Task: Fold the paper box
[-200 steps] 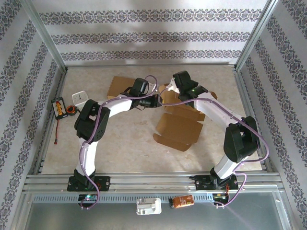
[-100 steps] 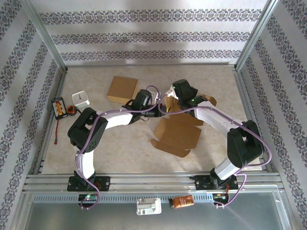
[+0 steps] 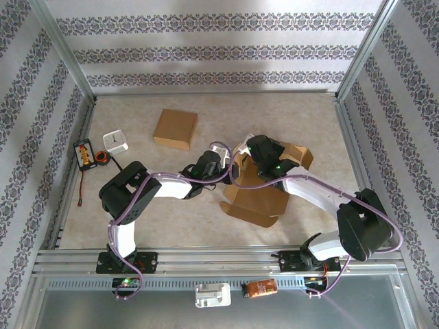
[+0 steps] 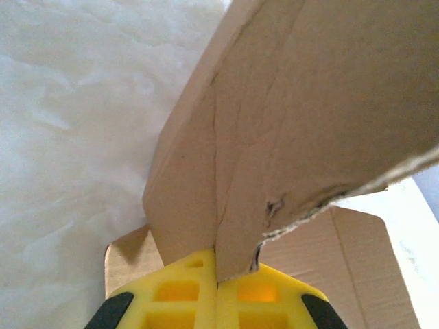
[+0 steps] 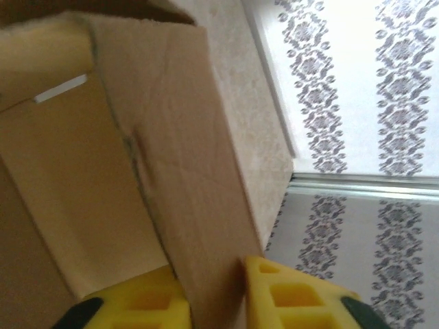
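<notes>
Drawing back toward the near edge of the counter (image 3: pixel 171 205), both arms have hauled the paper box (image 3: pixel 259 200) closer than a second ago; its brown sheet, as then, stands partly raised at centre-right, between the two wrists; a second, closed box (image 3: pixel 175 129), uncovered as the left arm retreated, sits well apart at the back; the left end effector (image 4: pixel 217 291) is clenched on the edge of a side flap (image 4: pixel 288 137); the right end effector (image 5: pixel 214 291) grips an upright wall panel (image 5: pixel 185 171); judging by this, the walls are rising, with the closing folds not yet done.
</notes>
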You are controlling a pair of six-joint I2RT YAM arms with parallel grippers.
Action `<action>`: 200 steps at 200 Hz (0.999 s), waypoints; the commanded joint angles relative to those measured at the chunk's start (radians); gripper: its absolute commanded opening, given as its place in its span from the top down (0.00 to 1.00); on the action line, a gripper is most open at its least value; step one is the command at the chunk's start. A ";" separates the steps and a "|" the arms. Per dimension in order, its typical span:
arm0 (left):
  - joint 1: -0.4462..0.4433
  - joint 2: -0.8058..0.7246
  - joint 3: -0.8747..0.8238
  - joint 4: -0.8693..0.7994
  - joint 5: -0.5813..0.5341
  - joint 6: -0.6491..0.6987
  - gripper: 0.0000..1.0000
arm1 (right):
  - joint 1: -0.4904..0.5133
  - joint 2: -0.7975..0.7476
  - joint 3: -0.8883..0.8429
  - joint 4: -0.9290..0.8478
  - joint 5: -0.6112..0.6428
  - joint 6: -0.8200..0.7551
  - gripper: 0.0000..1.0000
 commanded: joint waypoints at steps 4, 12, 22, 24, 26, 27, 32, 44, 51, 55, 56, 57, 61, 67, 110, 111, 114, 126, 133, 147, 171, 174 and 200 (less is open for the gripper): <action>-0.027 -0.016 -0.040 0.037 -0.038 0.082 0.97 | 0.027 -0.039 -0.047 -0.071 -0.038 0.057 0.67; -0.033 -0.013 -0.037 0.038 -0.041 0.103 0.97 | 0.029 -0.069 -0.046 -0.116 -0.073 0.075 0.61; -0.041 -0.012 -0.033 0.036 -0.041 0.124 0.97 | 0.031 -0.114 -0.041 -0.174 -0.127 0.113 0.52; -0.043 -0.011 -0.032 0.036 -0.042 0.128 0.97 | 0.030 -0.121 -0.039 -0.186 -0.140 0.120 0.51; -0.045 -0.009 -0.032 0.035 -0.044 0.131 0.97 | 0.031 -0.130 -0.037 -0.199 -0.154 0.129 0.50; -0.046 -0.009 -0.032 0.034 -0.044 0.133 0.97 | 0.031 -0.134 -0.035 -0.206 -0.161 0.133 0.49; -0.051 -0.005 -0.026 0.031 -0.048 0.142 0.97 | 0.031 -0.156 -0.026 -0.239 -0.197 0.151 0.46; -0.062 0.008 -0.009 0.010 -0.055 0.167 0.97 | 0.028 -0.201 0.003 -0.310 -0.264 0.205 0.35; -0.068 0.014 0.000 -0.002 -0.063 0.179 0.97 | 0.022 -0.222 0.029 -0.359 -0.318 0.238 0.28; -0.071 0.018 0.005 -0.011 -0.067 0.185 0.97 | 0.015 -0.233 0.046 -0.388 -0.348 0.254 0.25; -0.072 0.018 0.006 -0.011 -0.067 0.186 0.97 | 0.013 -0.235 0.052 -0.394 -0.355 0.259 0.24; -0.072 0.020 0.006 -0.012 -0.068 0.186 0.97 | 0.013 -0.237 0.055 -0.400 -0.361 0.265 0.24; -0.075 0.022 0.010 -0.014 -0.070 0.191 0.97 | 0.004 -0.244 0.075 -0.426 -0.385 0.290 0.21; -0.077 0.027 0.014 -0.015 -0.069 0.194 0.97 | -0.013 -0.253 0.111 -0.469 -0.443 0.327 0.18; -0.085 0.038 0.039 -0.034 -0.075 0.216 0.98 | -0.401 -0.204 0.332 -0.600 -1.153 0.639 0.09; -0.085 0.038 0.040 -0.035 -0.075 0.217 0.98 | -0.412 -0.200 0.334 -0.600 -1.168 0.648 0.10; -0.086 0.038 0.041 -0.036 -0.076 0.217 0.98 | -0.440 -0.189 0.342 -0.600 -1.207 0.669 0.09; -0.088 0.037 0.046 -0.040 -0.077 0.224 0.98 | -0.530 -0.131 0.376 -0.614 -1.286 0.775 0.09; -0.089 0.036 0.049 -0.044 -0.080 0.228 0.98 | -0.565 -0.096 0.394 -0.645 -1.315 0.808 0.10; -0.091 0.033 0.055 -0.055 -0.092 0.241 0.98 | -0.609 -0.032 0.411 -0.702 -1.359 0.845 0.12; -0.093 0.028 0.060 -0.066 -0.117 0.269 0.98 | -0.658 -0.027 0.311 -0.661 -1.402 0.926 0.14; -0.093 0.028 0.060 -0.066 -0.120 0.273 0.98 | -0.662 -0.029 0.298 -0.655 -1.398 0.932 0.15; -0.093 0.022 0.067 -0.068 -0.129 0.293 0.99 | -0.676 -0.050 0.199 -0.631 -1.355 0.963 0.27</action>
